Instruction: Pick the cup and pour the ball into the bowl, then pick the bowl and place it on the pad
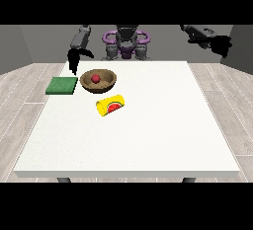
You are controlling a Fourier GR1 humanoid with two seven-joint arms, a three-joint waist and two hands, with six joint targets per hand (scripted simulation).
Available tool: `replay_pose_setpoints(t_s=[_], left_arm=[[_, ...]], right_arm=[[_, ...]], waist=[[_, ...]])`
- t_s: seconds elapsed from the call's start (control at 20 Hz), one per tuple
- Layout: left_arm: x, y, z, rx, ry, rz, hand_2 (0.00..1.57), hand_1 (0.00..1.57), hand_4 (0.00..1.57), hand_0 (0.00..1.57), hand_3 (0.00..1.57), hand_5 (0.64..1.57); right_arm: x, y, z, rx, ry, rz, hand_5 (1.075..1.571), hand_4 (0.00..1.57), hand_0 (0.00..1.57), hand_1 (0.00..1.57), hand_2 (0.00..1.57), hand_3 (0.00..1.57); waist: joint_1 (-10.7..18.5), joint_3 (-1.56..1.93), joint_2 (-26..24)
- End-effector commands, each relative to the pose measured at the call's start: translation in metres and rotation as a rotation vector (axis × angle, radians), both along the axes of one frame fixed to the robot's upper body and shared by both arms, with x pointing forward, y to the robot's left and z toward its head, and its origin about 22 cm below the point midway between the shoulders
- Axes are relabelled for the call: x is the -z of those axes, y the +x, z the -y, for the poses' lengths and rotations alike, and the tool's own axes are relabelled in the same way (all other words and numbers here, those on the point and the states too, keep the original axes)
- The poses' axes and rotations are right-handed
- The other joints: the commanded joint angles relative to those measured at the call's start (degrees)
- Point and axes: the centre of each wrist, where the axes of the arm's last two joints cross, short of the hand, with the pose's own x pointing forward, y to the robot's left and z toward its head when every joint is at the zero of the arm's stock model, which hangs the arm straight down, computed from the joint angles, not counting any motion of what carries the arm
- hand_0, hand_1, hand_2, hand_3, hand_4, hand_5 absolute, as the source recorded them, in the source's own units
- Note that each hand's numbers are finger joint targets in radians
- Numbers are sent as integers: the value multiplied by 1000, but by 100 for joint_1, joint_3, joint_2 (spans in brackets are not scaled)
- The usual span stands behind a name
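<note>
Yellow cup [110, 105] with watermelon print lies tipped on worktop [148, 135], just before brown bowl [99, 80] holding red ball [96, 78]. Green pad [62, 85] beside bowl, near worktop edge. Hand at view's left [74, 60] above pad, fingers straight, released; hand at view's right [219, 43] well off worktop, finger state unclear.

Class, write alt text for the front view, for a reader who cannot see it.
A red ball sits in a brown bowl on a white table, between a green pad and a yellow cup lying on its side. A black hand hangs above the pad.

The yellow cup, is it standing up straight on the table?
No, the yellow cup lies on its side on the table, in front of the bowl that holds the red ball.
</note>
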Motion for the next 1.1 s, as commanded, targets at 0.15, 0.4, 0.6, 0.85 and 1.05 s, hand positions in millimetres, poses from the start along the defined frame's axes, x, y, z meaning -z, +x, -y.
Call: replay_pose_setpoints(t_s=[0.15, 0.4, 0.6, 0.85, 1.05], left_arm=[[-57, -14, -18, -13, 43, 17, 0, 0, 0, 0, 0, 1544], [-105, -23, -15, 8, 70, 56, 0, 0, 0, 0, 0, 1542], [-111, -15, 0, -11, 46, 26, 0, 0, 0, 0, 0, 1535], [-127, -30, -16, 20, 43, 70, 0, 0, 0, 0, 0, 1537], [-131, -35, -17, 24, 55, 85, 0, 0, 0, 0, 0, 1531]], right_arm=[[54, 12, 32, 26, 33, -55, 1571, 315, 0, 0, 0, 0], [71, 34, 22, 16, 82, -83, 1568, 307, 0, 0, 0, 0], [48, 64, -1, 11, 84, -173, 1571, 412, 0, 0, 0, 0], [80, 55, 19, 52, 103, -169, 1571, 401, 0, 0, 0, 0], [101, 43, 9, 58, 120, -145, 1569, 338, 0, 0, 0, 0]], waist=[[20, 1, 5], [97, 1, 118], [-14, -3, -89], [141, -3, 133], [219, -3, 234]])
